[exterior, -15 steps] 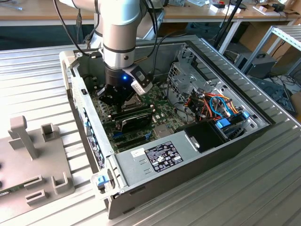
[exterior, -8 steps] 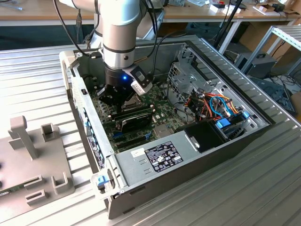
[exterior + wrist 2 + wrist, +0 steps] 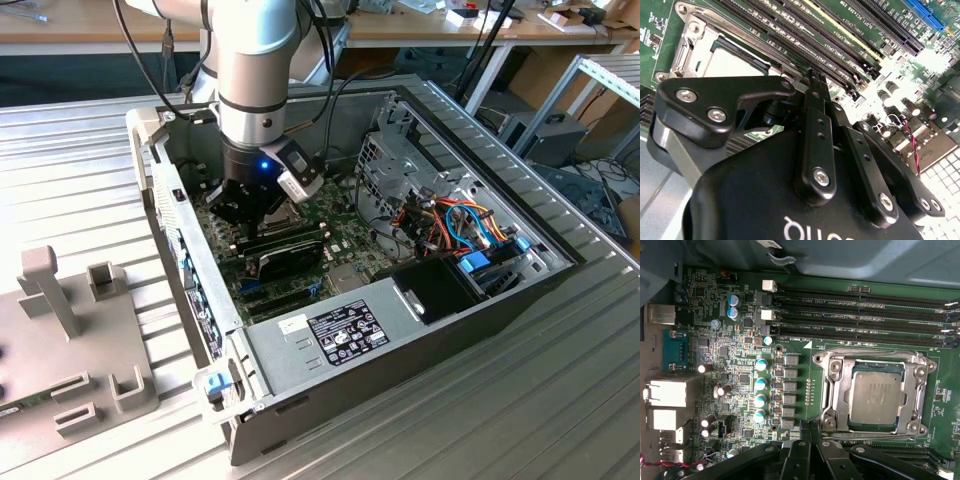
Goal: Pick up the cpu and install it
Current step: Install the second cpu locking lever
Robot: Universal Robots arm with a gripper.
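The cpu (image 3: 875,396), a small square chip with a silver-grey top, lies flat inside the metal socket frame (image 3: 826,390) on the green motherboard (image 3: 740,390). The second wrist view shows the cpu (image 3: 730,65) as a pale square partly behind the gripper's black linkage. My gripper (image 3: 810,426) hovers just beside the socket, apart from the chip. Its fingers (image 3: 815,125) meet at the tips with nothing between them. In the exterior view the gripper (image 3: 250,208) hangs low inside the open computer case (image 3: 420,300), over the motherboard (image 3: 335,215).
Long memory slots (image 3: 860,315) run beside the socket. A long black card (image 3: 285,250) stands in the board close to the gripper. A drive cage (image 3: 395,165), coloured cables (image 3: 465,225) and the power supply (image 3: 330,335) crowd the case. A grey fixture (image 3: 70,330) sits at the exterior view's left.
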